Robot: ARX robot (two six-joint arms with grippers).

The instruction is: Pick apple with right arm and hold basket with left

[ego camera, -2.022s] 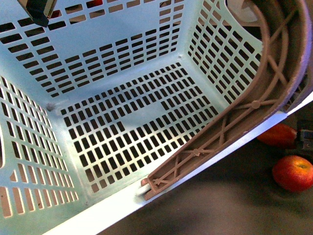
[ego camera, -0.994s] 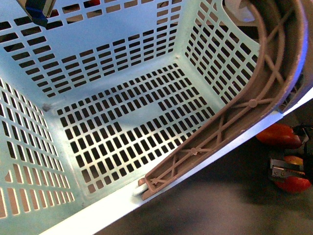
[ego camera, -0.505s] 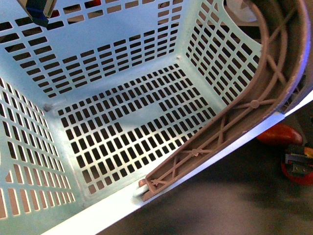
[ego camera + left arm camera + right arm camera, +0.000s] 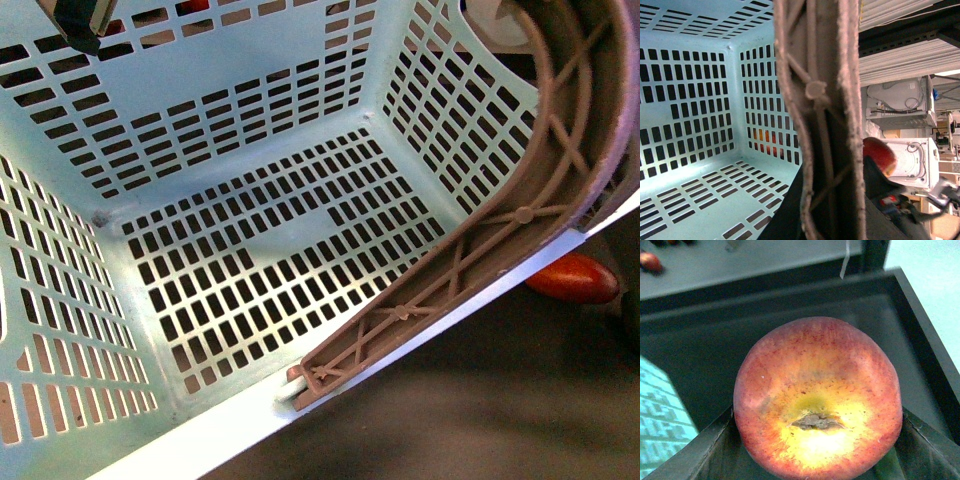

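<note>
The right claw (image 4: 817, 452) is clamped on the apple (image 4: 817, 390), carrying it outside the basket (image 4: 230, 60), which is tilted with its mouth open, probably to take the fruit, while the left claw grips its handle (image 4: 540, 190)

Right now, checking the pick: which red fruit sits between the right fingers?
The round apple with the yellow patch; the elongated mango lies outside the basket, untouched.

Basket (image 4: 690, 100) interior; latticed handle (image 4: 825, 125) close across; apple (image 4: 880, 155) beyond it.
</note>
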